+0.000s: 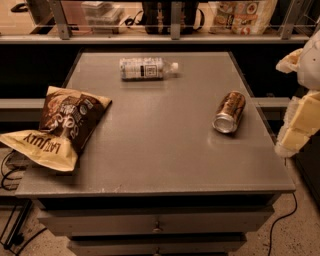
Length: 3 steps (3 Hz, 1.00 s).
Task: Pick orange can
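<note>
The orange can [229, 111] lies on its side on the right part of the grey table [160, 150], its silver end facing the front. Its body is orange-brown and gold. My gripper [296, 127] hangs at the right edge of the view, cream-coloured, beyond the table's right edge. It is to the right of the can, apart from it, and holds nothing that I can see.
A clear plastic bottle [146, 68] with a white label lies on its side at the back of the table. A brown and yellow chip bag [60, 125] lies on the left edge. A shelf with bags and boxes [240, 15] runs behind.
</note>
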{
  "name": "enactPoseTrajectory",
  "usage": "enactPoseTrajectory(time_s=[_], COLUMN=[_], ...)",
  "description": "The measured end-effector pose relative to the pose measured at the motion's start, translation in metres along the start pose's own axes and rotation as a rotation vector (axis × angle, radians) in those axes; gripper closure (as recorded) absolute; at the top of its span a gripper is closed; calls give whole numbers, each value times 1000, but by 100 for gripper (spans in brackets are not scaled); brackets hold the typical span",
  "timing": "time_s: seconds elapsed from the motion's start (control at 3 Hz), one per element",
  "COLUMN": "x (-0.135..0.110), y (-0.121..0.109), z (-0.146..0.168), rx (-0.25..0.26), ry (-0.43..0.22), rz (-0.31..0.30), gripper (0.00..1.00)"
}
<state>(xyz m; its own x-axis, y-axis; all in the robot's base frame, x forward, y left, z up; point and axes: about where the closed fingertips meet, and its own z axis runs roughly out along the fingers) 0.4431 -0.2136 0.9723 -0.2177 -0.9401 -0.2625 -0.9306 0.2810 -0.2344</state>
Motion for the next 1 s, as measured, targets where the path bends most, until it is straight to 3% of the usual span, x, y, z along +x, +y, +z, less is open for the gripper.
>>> enactPoseTrajectory(time_s=[0.33, 0.67, 1.0], x=[-9, -16, -19], y=[-19, -35, -39], z=[35, 58, 65], rx=[-85, -151, -161], ry=[-176, -299, -336], rz=[87, 151, 178], gripper=[0, 0, 0])
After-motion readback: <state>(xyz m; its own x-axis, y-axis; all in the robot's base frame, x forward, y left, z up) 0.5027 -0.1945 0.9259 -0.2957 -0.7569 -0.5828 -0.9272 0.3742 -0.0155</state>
